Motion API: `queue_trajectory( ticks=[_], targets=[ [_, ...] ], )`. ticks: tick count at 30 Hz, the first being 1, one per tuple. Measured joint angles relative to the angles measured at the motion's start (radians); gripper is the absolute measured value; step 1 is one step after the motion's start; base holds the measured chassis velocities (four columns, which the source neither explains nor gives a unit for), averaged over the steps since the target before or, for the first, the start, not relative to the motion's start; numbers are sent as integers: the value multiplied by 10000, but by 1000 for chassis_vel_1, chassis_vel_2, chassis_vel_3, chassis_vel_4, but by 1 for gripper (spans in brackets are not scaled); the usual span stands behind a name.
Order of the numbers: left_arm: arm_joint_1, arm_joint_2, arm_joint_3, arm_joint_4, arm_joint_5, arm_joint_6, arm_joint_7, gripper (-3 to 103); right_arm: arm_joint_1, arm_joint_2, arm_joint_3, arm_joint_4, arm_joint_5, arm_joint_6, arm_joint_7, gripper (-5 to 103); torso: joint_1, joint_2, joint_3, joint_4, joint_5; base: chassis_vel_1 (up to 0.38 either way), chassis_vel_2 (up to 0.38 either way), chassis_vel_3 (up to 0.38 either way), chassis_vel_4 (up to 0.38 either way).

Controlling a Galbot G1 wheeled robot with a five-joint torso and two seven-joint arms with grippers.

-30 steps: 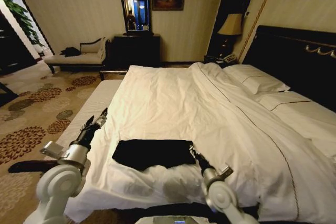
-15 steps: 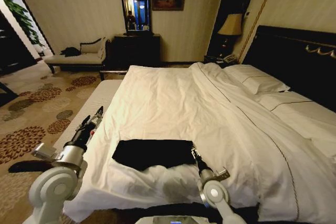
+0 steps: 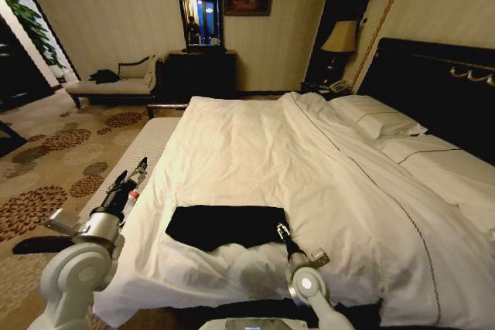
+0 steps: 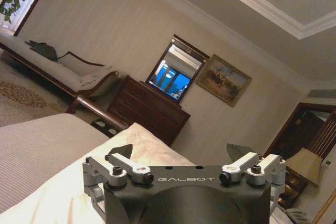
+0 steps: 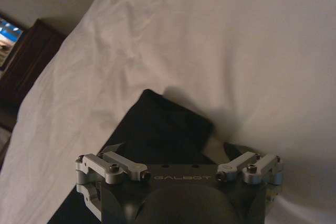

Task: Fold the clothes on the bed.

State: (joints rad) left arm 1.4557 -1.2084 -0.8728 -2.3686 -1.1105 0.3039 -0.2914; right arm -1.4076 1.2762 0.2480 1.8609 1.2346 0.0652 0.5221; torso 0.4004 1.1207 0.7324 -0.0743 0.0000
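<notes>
One black T-shirt (image 3: 226, 226) lies on the white duvet near the foot edge of the bed (image 3: 325, 168), already gathered into a compact rectangle, so the folding looks mostly done; whether another fold remains is hard to judge in this dim light. No lettering shows on the shirt. At its right-hand corner sits the right claw (image 3: 281, 231), fingers spread and gripping nothing. Off the bed's left side hangs the left claw (image 3: 130, 180), likewise open and empty. Both wrist housings read "GALBOT".
</notes>
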Motion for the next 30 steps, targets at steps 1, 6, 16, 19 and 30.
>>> queue_trajectory(
  ticks=[1, 6, 16, 19, 30],
  targets=[
    [27, -2, -8, -5, 3, 0, 0, 100, 110, -91, -68, -73, 52, -39, -56, 101, 0, 0, 0, 0, -1, 0, 0, 0, 0],
    [87, -3, -82, -20, 3, -15, 0, 100, 334, -259, -215, -210, 199, -61, -269, 86, 0, 0, 0, 1, 0, 0, 0, 0, 0],
    [97, -77, -46, 0, 95, -33, 0, 100, 377, -258, -279, -306, 326, 223, -1249, 48, 0, 0, 0, 1, 1, 0, 0, 0, 0],
    [95, -92, -33, 20, 141, -35, 2, 100, 407, -268, -311, -321, 353, 283, -1359, 37, 0, 0, 0, 1, 1, 0, 0, 0, 0],
    [96, -166, 102, 145, 546, -45, 3, 100, 479, -321, -395, -469, 299, 565, -2013, 4, 0, 0, 0, 1, 1, 0, 0, 0, 0]
  ],
)
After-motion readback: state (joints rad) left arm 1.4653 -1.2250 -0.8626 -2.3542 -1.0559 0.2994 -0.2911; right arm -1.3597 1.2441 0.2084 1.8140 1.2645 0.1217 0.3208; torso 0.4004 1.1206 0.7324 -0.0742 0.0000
